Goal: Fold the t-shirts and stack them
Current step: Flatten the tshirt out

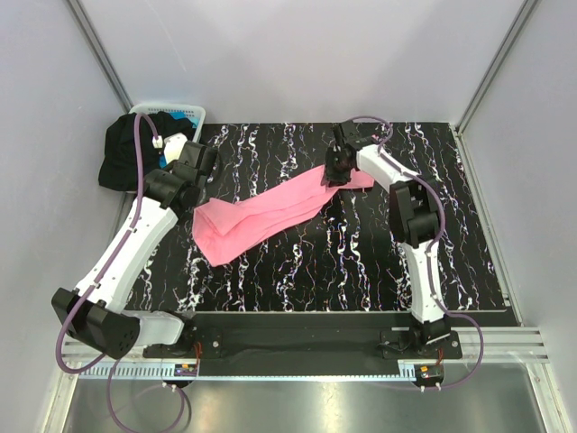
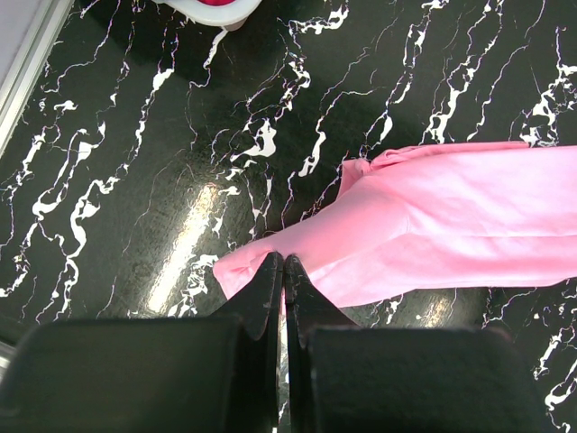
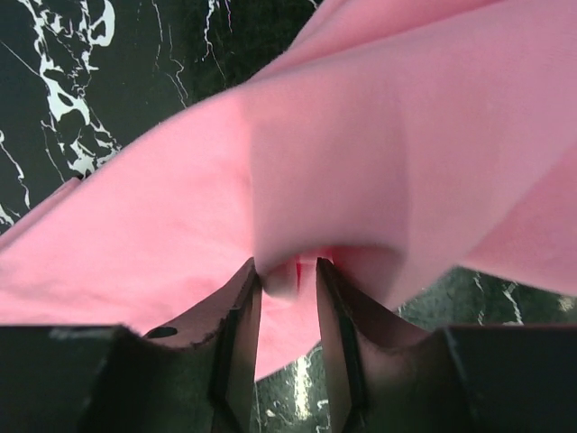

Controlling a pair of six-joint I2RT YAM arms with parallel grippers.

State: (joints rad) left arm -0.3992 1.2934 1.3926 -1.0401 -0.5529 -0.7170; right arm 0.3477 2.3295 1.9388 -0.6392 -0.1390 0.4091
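The bright pink t-shirt is stretched in a long diagonal band across the black marbled table. My left gripper is shut and empty above its near-left corner; the left wrist view shows my closed fingertips above that corner of the pink cloth. My right gripper is part open at the far-right end; in the right wrist view bunched pink cloth sits between the fingers. The black t-shirt hangs over the basket at the far left. A bit of the blue t-shirt shows inside the basket.
The white slotted basket stands at the table's far-left corner; its white edge shows at the top of the left wrist view. Grey walls close in the far side and both sides. A metal rail runs along the near edge.
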